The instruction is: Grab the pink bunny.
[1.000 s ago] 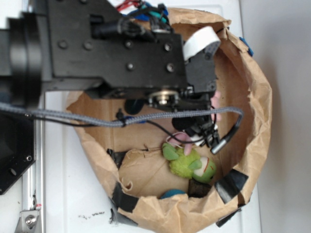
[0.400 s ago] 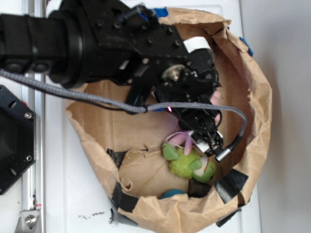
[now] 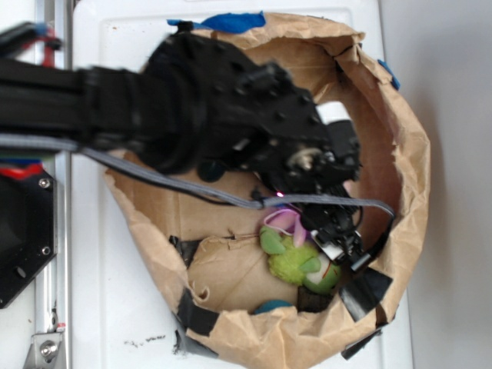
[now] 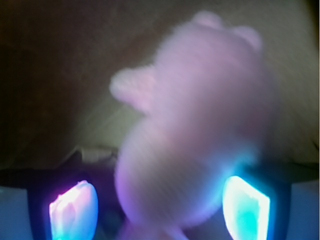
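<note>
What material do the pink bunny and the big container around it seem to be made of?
Pink bunny: apparently soft plush fabric, with a fuzzy, matte outline, though the wrist view is blurred. Container: brown kraft paper, creased and crumpled along its rim, patched with black tape.

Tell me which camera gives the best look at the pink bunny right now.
The wrist view, though it is blurred: the pink bunny fills most of the frame, between the gripper's two lit fingertips. The exterior view shows only a small pink patch above the green plush; the arm hides the rest.
</note>
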Available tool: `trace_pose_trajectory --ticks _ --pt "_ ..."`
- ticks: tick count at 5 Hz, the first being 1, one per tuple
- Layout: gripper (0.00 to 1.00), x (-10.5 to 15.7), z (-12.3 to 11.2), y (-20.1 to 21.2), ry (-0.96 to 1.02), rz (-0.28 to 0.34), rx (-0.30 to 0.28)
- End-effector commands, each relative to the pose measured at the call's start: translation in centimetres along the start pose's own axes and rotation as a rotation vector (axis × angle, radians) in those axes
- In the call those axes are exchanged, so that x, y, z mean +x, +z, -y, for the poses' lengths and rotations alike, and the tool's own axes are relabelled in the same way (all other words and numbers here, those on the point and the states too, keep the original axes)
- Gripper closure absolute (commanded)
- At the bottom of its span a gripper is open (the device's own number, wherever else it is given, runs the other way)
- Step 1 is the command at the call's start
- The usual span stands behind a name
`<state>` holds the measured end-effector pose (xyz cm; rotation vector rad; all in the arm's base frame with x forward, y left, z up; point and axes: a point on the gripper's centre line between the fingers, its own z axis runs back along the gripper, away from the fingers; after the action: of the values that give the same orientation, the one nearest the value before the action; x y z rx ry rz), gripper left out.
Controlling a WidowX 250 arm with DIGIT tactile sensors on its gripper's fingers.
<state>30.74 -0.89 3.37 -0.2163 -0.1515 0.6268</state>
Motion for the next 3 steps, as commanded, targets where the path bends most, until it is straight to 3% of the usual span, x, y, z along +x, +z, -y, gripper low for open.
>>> trace_pose_trajectory --ticks 1,3 --pt "1.0 -2.0 0.8 -0.5 -0.04 0.045 0.048" --pt "1.0 -3.0 -0.2 2.4 -0.101 0.019 0.095"
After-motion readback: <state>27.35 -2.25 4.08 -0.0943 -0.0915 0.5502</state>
